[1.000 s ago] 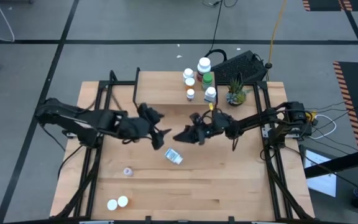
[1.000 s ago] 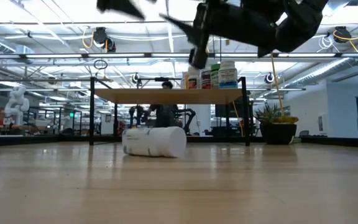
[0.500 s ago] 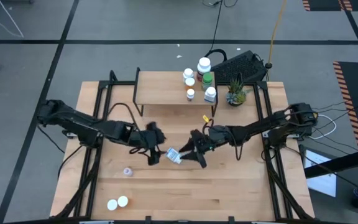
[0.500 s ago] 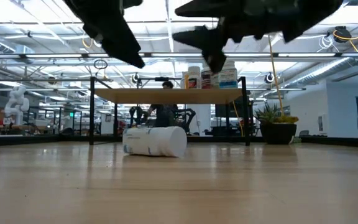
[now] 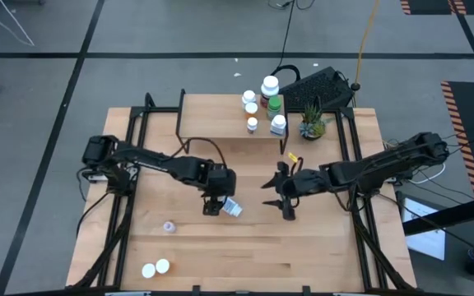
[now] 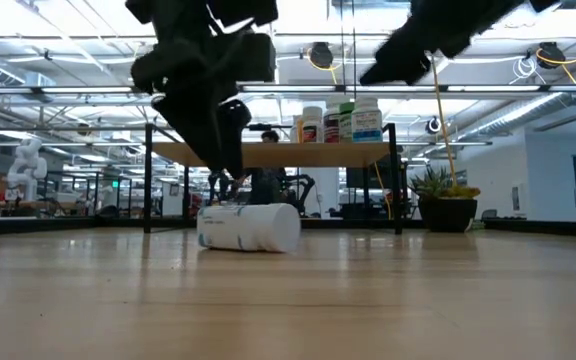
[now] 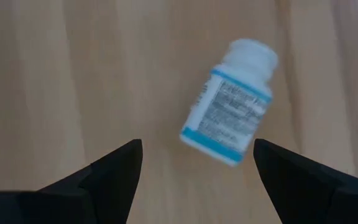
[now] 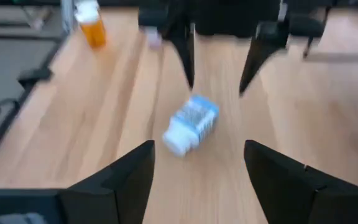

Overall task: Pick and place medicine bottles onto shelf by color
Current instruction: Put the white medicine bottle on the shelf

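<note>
A white medicine bottle with a blue-banded label (image 5: 231, 207) lies on its side on the table, also seen in the low view (image 6: 248, 227). My left gripper (image 5: 217, 201) hangs open just above it, fingers pointing down (image 6: 230, 165). In the left wrist view the bottle (image 7: 229, 102) lies ahead, between the two fingers, untouched. My right gripper (image 5: 276, 197) is open, to the bottle's right, and faces it (image 8: 191, 124). The shelf (image 5: 212, 123) stands at the far edge, with several bottles (image 5: 263, 103) upright on its right end.
A small potted plant (image 5: 311, 125) stands right of the shelf. A white bottle (image 8: 92, 28) stands upright left of the lying bottle, seen from above as a small cap (image 5: 169, 226). Two white-capped bottles (image 5: 155, 267) sit near the table's near left corner. A black chair or bag lies beyond the far edge.
My left gripper has come down until its open fingers hang just over the lying bottle. My right gripper first came close to the bottle, then drew back toward the table's right and rose. The bottle has stayed in place.
</note>
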You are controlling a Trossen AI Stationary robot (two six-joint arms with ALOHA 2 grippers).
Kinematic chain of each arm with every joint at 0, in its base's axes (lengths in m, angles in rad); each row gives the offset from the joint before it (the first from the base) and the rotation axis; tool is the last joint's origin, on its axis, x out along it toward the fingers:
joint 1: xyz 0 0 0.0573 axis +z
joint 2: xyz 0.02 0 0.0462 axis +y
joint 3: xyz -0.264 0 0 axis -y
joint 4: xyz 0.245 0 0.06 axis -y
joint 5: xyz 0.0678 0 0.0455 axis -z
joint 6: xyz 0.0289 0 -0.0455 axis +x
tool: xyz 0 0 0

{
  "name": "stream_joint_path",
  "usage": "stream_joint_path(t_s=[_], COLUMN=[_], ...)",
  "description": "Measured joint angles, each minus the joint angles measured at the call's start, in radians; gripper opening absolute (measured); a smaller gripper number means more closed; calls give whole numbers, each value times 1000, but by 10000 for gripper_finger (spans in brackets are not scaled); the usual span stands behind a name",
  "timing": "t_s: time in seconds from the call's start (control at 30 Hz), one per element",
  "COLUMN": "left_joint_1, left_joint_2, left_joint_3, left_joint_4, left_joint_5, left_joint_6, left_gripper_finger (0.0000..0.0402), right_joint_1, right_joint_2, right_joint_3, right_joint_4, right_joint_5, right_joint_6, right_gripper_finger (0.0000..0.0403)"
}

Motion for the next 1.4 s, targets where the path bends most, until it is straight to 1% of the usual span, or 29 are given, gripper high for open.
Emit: stream_joint_path(t_s=[0.1, 0.27, 0.37, 0.43, 0.53, 0.6, 0.63, 0.93, 1.0, 1.07, 1.13, 1.17, 1.27, 1.4], left_joint_1=[19, 26, 21, 13, 2, -1, -2, -7, -8, -8, -8, -7, -2, 14], left_joint_2=[9, -4, -10, 1, 30, 55, 67, 184, 195, 195, 194, 194, 182, 156], left_joint_3=[1, 1, 1, -10, -14, -14, -12, -14, -14, -13, -13, -13, -14, -14], left_joint_4=[-9, -17, 22, 60, 91, 116, 135, 116, 121, 125, 128, 134, 137, 139], left_joint_5=[21, 117, 169, 162, 114, 108, 107, 111, 111, 110, 112, 112, 142, 247], left_joint_6=[54, 178, 226, 253, 310, 322, 321, 283, 259, 223, 184, 170, 127, 56], left_gripper_finger=[310, 310, 310, 310, 310, 310, 310, 305, 287, 255, 220, 214, 214, 214], right_joint_1=[25, 61, 77, 78, 75, 76, 76, 76, 76, 76, 76, 76, 77, 99], right_joint_2=[8, 43, 47, 47, 44, 41, 41, 43, 42, 43, 43, 43, 40, 14], right_joint_3=[-1, -2, -1, -1, -1, -1, 0, 0, 0, 0, 0, 0, 0, 0], right_joint_4=[-41, -43, -54, -50, -45, -31, -31, -39, -40, -43, -42, -41, -26, 18], right_joint_5=[2, 6, 34, 50, 56, 56, 56, 51, 51, 51, 51, 51, 58, 108], right_joint_6=[65, 138, 149, 150, 151, 166, 176, 225, 228, 224, 205, 188, 124, -7], right_gripper_finger=[254, 263, 263, 263, 263, 263, 263, 263, 263, 263, 263, 263, 263, 263])
